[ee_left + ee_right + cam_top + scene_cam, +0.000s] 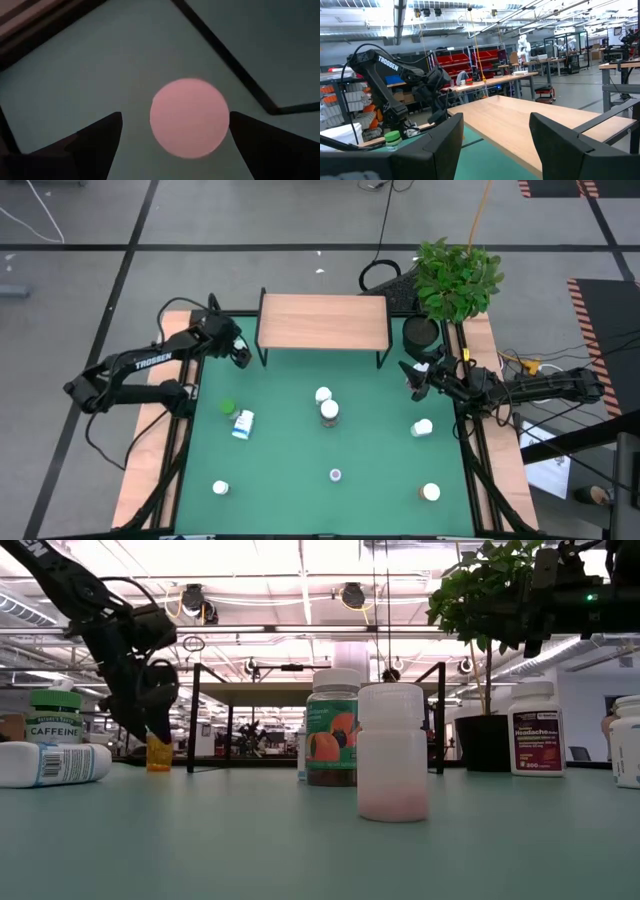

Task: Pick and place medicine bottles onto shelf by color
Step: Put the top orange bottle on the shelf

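The left gripper (241,356) hangs at the shelf's (323,321) left front leg, jaws wide and holding nothing, directly over a small orange bottle (158,752) standing on the green mat (300,470) beside that leg. The right gripper (416,377) waits near the shelf's right end, below the potted plant (455,280), jaws partly apart and empty. The other medicine bottles stand or lie scattered across the mat, among them a white one (329,412) at mid-table and a green-capped one (227,408).

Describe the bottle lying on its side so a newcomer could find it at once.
Take the green mat, left half, near the left arm. Beside a green-capped bottle is a white bottle with a blue label. Unlike that upright neighbour, it lies on its side.
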{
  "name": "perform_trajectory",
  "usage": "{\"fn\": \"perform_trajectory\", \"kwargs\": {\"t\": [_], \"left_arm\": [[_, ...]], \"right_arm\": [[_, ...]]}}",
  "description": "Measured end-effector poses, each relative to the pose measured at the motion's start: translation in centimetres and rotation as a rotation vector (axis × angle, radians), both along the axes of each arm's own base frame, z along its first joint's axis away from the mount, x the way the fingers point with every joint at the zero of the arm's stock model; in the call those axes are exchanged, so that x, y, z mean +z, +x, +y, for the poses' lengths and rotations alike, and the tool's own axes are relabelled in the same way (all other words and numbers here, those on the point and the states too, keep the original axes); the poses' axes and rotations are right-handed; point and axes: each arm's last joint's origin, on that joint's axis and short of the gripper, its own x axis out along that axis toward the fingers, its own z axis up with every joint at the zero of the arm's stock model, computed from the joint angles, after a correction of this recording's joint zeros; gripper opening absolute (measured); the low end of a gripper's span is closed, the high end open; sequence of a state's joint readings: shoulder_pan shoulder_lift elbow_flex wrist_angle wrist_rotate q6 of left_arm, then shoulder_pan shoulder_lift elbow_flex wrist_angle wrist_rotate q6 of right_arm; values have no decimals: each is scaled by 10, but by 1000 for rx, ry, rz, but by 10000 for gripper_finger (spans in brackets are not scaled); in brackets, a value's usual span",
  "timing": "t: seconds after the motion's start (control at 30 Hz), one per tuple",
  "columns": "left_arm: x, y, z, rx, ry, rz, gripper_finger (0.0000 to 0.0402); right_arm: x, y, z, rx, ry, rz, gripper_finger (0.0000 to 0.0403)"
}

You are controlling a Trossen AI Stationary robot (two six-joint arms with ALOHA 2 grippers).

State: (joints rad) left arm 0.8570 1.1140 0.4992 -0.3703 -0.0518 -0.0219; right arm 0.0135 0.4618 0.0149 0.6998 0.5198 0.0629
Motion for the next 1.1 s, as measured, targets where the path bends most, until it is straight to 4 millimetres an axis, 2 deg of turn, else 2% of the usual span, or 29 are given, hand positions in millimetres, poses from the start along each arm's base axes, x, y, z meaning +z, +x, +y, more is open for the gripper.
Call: {"fn": "perform_trajectory", "kwargs": {"t": [0.13, 0.5, 0.6, 0.73, 0.93, 1.1], "left_arm": [[2, 2, 2, -1, 30, -24, 344], [2, 1, 2, 12, 19, -26, 231], [2, 1, 2, 28, 15, -34, 214], [6, 2, 2, 45, 1, -36, 217], [39, 8, 9, 75, 17, -6, 226], [86, 17, 12, 66, 79, 0, 213]], "right_arm": [[0, 0, 0, -1, -3, 2, 224], [0, 0, 0, -2, -3, 3, 224], [0, 0, 0, -3, -3, 3, 224], [0, 0, 0, -3, -3, 2, 224], [0, 0, 0, -4, -3, 2, 224], [0, 0, 0, -3, -3, 3, 224]]}}
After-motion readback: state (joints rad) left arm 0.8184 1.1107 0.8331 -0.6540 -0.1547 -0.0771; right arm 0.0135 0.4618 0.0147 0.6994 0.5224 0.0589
